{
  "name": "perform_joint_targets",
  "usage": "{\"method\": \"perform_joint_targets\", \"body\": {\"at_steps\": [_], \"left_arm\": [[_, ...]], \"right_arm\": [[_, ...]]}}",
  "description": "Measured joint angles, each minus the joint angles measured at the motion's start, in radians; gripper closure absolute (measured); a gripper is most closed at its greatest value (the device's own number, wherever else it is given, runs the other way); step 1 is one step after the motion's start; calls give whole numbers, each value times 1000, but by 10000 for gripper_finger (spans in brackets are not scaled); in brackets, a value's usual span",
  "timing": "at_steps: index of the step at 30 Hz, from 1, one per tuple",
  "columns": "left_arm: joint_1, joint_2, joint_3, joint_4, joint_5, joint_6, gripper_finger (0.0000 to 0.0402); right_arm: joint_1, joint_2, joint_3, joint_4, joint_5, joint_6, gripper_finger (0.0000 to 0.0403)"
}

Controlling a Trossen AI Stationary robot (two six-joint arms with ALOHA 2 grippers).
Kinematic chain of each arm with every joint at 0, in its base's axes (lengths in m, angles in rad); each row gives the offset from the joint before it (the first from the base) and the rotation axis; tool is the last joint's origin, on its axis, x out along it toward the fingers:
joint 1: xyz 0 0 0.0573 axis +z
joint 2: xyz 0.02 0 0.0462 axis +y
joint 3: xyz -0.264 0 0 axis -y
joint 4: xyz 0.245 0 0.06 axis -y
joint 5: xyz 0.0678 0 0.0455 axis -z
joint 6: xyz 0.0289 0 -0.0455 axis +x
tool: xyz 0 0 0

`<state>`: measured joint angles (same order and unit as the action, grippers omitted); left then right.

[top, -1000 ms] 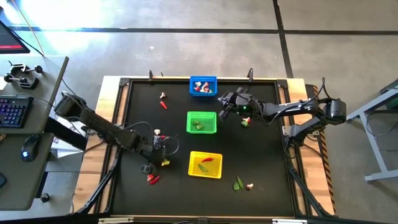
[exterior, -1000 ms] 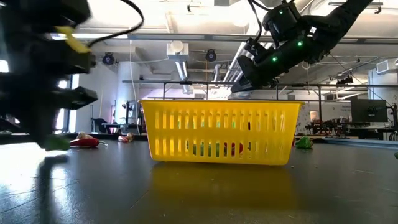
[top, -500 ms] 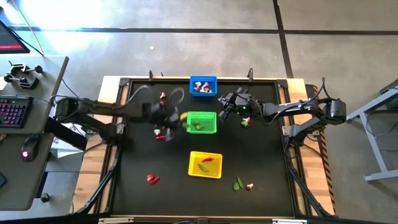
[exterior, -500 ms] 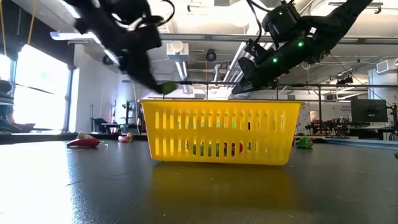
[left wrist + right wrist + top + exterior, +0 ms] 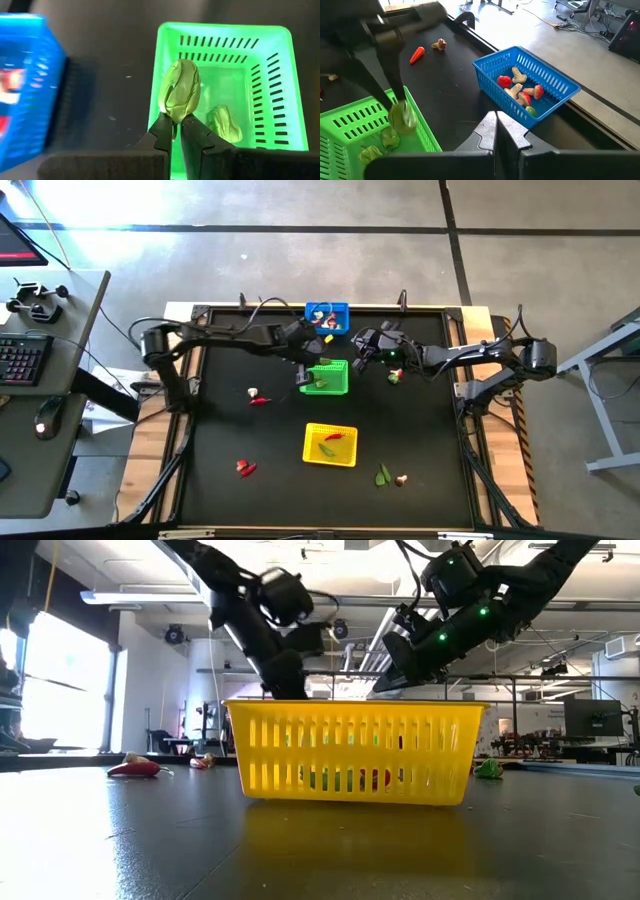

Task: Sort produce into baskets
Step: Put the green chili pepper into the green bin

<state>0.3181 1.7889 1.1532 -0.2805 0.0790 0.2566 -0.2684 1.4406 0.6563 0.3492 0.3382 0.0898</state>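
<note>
No legible text anywhere

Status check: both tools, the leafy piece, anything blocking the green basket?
Left tool shut on green leafy piece, hanging over green basket's near rim. Right tool shut, empty, waiting by blue basket. Nothing in the way.

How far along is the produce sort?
Done: mushrooms sit in the blue basket, leaves in the green basket, pieces in the yellow basket. In hand: the left gripper holds a leaf at the green basket's edge. Left: loose pieces on the table. The right gripper waits shut beside the blue basket.
</note>
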Motion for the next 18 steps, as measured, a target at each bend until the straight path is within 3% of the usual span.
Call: {"method": "perform_joint_targets", "body": {"at_steps": [10, 18], "left_arm": [[2, 71, 27, -8, 58, 14, 392], [-16, 74, 26, 8, 58, 15, 326]], "right_arm": [[0, 0, 0, -9, 0, 0, 403], [0, 0, 0, -38, 0, 0, 403]]}}
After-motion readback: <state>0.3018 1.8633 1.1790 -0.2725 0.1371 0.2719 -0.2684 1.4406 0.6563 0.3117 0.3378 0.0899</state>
